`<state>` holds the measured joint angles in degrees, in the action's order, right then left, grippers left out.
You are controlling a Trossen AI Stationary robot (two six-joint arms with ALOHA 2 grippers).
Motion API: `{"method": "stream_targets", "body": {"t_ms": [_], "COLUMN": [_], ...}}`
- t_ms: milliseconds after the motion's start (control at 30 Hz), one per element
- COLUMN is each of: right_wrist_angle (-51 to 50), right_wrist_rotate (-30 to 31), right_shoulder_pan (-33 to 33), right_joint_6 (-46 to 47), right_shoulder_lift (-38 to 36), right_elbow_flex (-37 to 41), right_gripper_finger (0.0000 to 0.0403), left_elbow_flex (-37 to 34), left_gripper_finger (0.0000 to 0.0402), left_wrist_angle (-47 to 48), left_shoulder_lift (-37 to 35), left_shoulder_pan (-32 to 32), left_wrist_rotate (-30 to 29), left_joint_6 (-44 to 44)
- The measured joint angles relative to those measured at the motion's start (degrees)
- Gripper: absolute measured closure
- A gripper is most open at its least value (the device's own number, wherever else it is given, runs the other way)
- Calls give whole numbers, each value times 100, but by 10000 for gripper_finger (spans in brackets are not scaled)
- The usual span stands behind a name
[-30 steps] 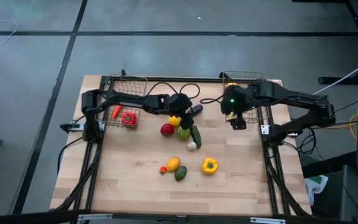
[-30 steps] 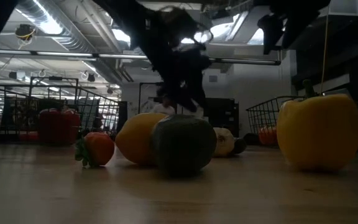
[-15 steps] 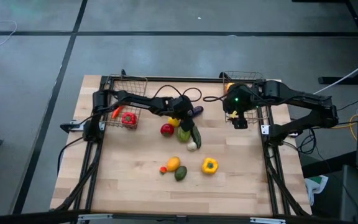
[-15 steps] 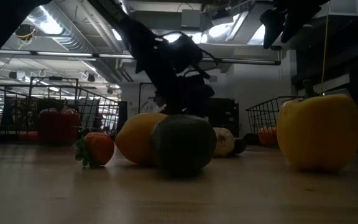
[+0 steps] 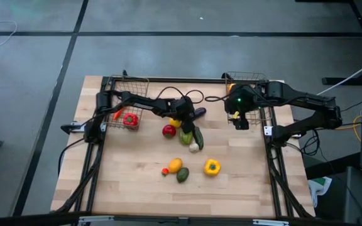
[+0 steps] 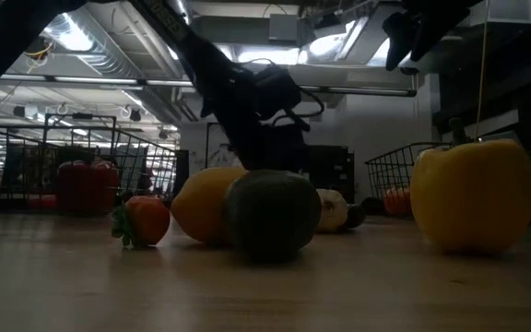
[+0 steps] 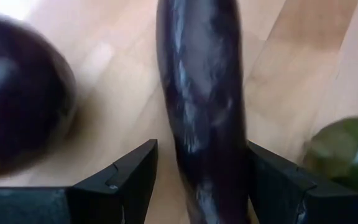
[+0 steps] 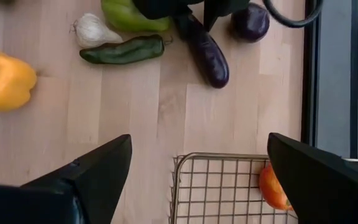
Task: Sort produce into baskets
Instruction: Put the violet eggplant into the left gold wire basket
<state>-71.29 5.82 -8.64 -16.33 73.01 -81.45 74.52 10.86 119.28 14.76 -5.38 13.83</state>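
A long purple eggplant (image 7: 207, 93) lies on the table near its far middle; it also shows in the high view (image 5: 198, 112) and the right wrist view (image 8: 205, 55). My left gripper (image 7: 201, 180) is open and low over it, one finger on each side of the eggplant's body. A round dark purple piece (image 7: 17, 99) and a green piece (image 7: 347, 152) lie beside it. My right gripper (image 8: 197, 186) is open and empty, up above the near edge of the right wire basket (image 8: 229, 186), which holds an orange piece (image 8: 273, 186). My left gripper comes down from above with its fingers (image 7: 132, 180) either side of the eggplant's long body (image 7: 194, 143), across it. The eggplant lies flat on the table. I cannot tell whether the fingers touch it.
The left basket (image 5: 134, 80) holds a red pepper (image 5: 129, 119) and a carrot (image 5: 117, 113). A red tomato (image 5: 168, 130), a green pepper (image 8: 126, 50) and garlic (image 8: 92, 28) crowd near the eggplant. A lemon (image 5: 175, 165), an avocado (image 5: 182, 176) and a yellow pepper (image 5: 212, 167) lie nearer the front.
My left gripper has gone straight down, toward the eggplant.
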Motion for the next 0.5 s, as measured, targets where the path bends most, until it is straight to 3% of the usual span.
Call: {"method": "stream_targets", "body": {"t_ms": [133,500], "right_wrist_angle": [65,101], "right_wrist_rotate": [-43,-41], "right_shoulder_pan": [0,0], "right_joint_6": [0,0], "right_shoulder_lift": [0,0], "right_elbow_flex": [0,0], "right_gripper_finger": [31,31], "left_elbow_flex": [4,11], "left_gripper_finger": [186,277], "left_wrist_angle": [-56,-80], "left_shoulder_lift": [33,19], "left_shoulder_pan": [-11,-9], "left_wrist_rotate": [1,14], "left_joint_6": [-55,-25]}}
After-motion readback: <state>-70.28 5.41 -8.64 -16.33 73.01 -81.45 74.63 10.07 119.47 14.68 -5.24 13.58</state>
